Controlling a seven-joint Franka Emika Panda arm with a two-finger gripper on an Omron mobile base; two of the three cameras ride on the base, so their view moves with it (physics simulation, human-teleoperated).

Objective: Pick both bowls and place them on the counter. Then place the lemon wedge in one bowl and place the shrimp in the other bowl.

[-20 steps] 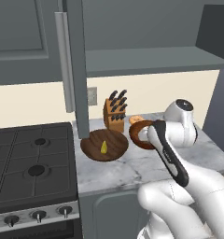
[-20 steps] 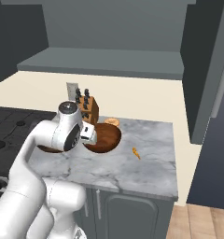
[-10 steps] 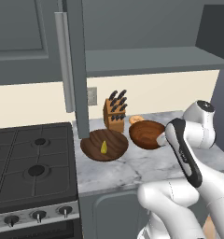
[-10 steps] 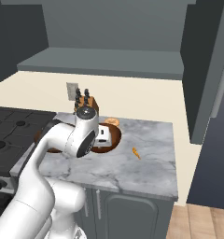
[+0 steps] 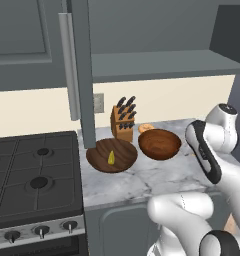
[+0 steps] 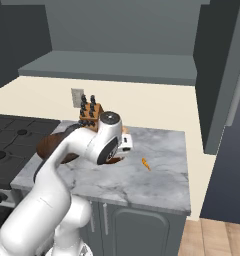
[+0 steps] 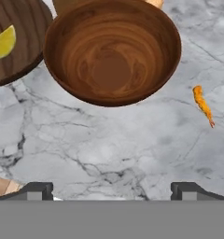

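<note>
Hand view: two dark fingertips [image 7: 37, 190] of the tool [image 7: 112, 191] stand far apart at the bottom edge — spread wide, nothing between them, over bare marble.
Bowls: two, both round and wooden. The wide, shallow dark brown bowl [image 5: 112, 155] has streaky grain; the smaller, deeper reddish-brown bowl [image 7: 112, 49] is glossy with ringed grain, and nothing lies in it. They sit side by side on the table, just beside each other.
Lemon wedge: one, tiny, bright yellow, pointed [image 5: 111, 158] — lying inside the dark brown bowl.
Shrimp: one small, slim orange piece with a pointed tail [image 7: 203, 105], on the bare marble, near the reddish-brown bowl but apart from it.
Other things: one wooden knife block [image 5: 123, 121] with dark handles behind the bowls; a pale orange round thing [image 5: 145, 128] behind the reddish-brown bowl.
Table: white and grey veined marble slab [image 6: 157, 180] over grey cabinet fronts.
Room: black gas stove [image 5: 34, 172] on the table's left, cream back wall, grey upper cabinets.
</note>
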